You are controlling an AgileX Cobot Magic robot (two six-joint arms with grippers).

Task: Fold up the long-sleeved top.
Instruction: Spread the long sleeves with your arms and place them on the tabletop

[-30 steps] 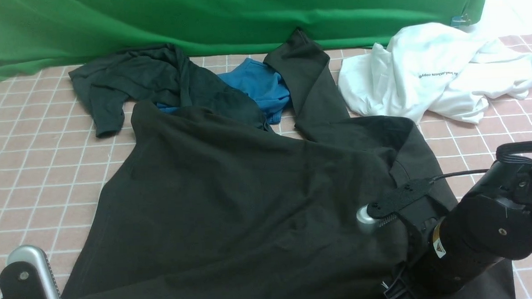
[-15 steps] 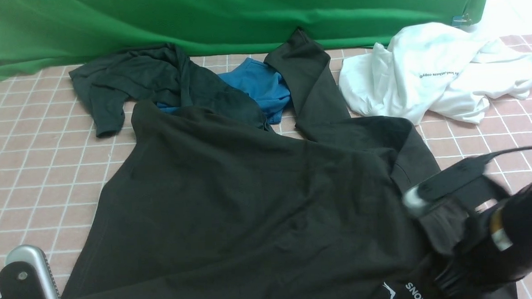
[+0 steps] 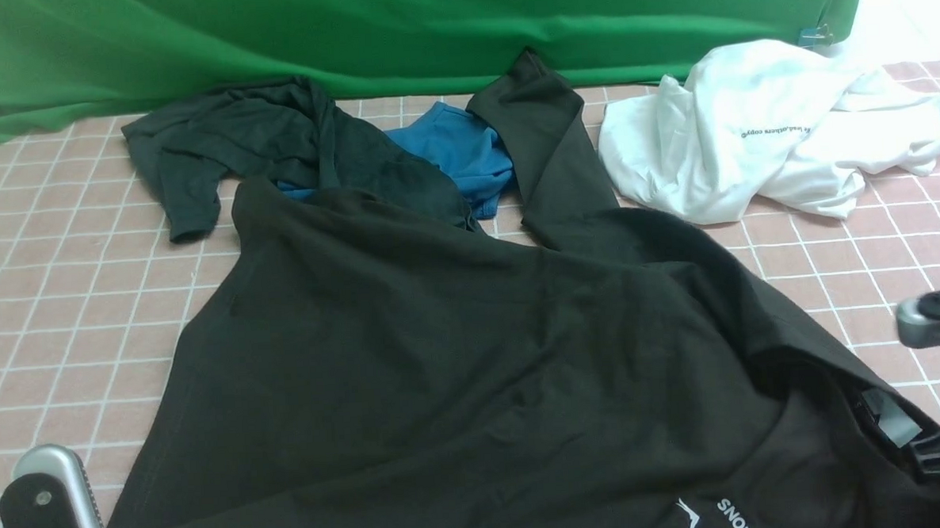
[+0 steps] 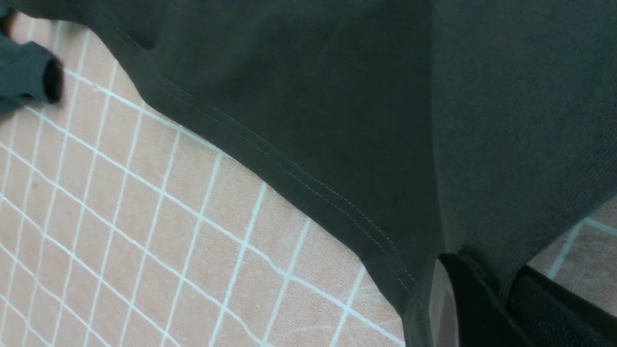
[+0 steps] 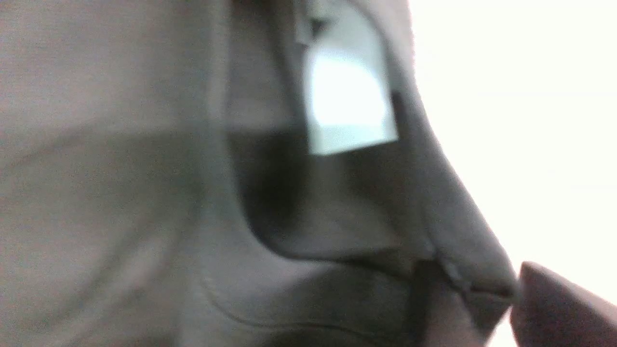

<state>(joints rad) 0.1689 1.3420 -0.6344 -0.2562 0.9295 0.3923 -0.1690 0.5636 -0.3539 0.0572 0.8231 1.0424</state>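
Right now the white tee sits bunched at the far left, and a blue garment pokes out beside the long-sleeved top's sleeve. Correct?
Wrong side. The front view shows the white tee bunched at the far right, not the left. The rest stands: the blue garment pokes out beside the sleeve of the long-sleeved top.

Lower right of front view: white letters [image 3: 732,516] "SNO", cut by the frame edge, on the brownish-black knit long-sleeved top [image 3: 410,338]; upper right, crumpled white cotton tee [image 3: 704,170] carries small dark print [image 3: 774,131], illegible.
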